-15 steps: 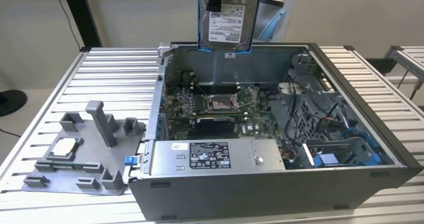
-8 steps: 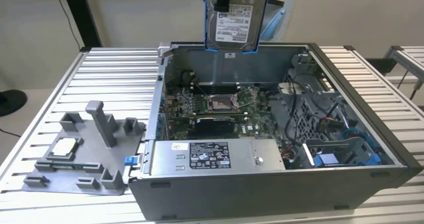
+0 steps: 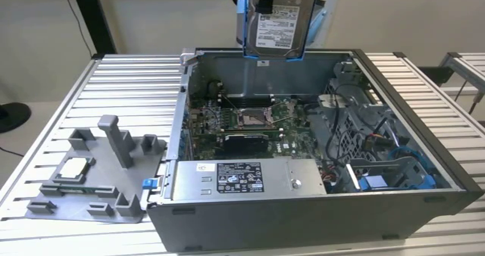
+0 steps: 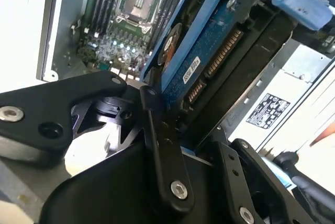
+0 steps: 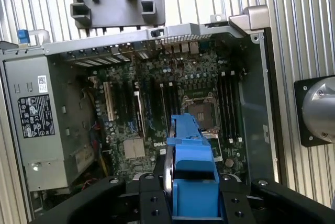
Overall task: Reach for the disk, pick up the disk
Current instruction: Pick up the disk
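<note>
The disk (image 3: 277,22) hangs upright above the back wall of the open computer case (image 3: 303,210), its white label facing the exterior view and blue carrier rails down both sides. In both wrist views my gripper (image 5: 192,190) is shut on the disk (image 5: 192,164), with black fingers (image 5: 152,200) pressing on either side of the blue carrier. The second wrist view shows the disk's (image 4: 209,51) blue circuit-board underside and connector between the black fingers (image 4: 159,145). The motherboard (image 5: 172,103) lies well below the disk.
The case stands on a slatted metal table (image 3: 129,80). Inside are a power supply (image 3: 242,179), a CPU socket (image 3: 250,117) and blue drive bays (image 3: 387,176). A grey fixture (image 3: 99,171) with upright posts, holding a small silver chip (image 3: 72,168), lies at the exterior view's left.
</note>
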Action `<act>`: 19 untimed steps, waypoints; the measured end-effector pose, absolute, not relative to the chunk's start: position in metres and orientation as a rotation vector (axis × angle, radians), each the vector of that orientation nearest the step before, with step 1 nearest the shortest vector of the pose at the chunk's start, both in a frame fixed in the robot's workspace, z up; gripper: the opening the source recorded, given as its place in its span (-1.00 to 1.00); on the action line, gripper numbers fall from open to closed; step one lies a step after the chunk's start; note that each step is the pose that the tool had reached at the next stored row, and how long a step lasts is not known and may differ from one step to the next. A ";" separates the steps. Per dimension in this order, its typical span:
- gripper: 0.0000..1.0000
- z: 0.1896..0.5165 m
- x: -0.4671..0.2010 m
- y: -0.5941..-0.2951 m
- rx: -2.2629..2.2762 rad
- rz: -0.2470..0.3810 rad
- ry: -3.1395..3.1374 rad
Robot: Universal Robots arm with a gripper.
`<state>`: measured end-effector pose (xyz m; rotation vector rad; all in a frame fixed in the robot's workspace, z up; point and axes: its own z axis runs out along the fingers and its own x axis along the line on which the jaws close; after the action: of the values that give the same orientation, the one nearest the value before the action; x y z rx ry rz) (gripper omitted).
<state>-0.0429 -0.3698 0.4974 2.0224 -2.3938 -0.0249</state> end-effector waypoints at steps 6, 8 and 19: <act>-1.00 0.497 -0.035 -0.370 2.023 -0.025 -2.394; -1.00 0.497 -0.032 -0.370 2.022 -0.025 -2.394; -1.00 0.497 -0.019 -0.370 2.022 -0.025 -2.394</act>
<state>-0.0190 -0.3697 0.4974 2.0224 -2.3939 -0.0249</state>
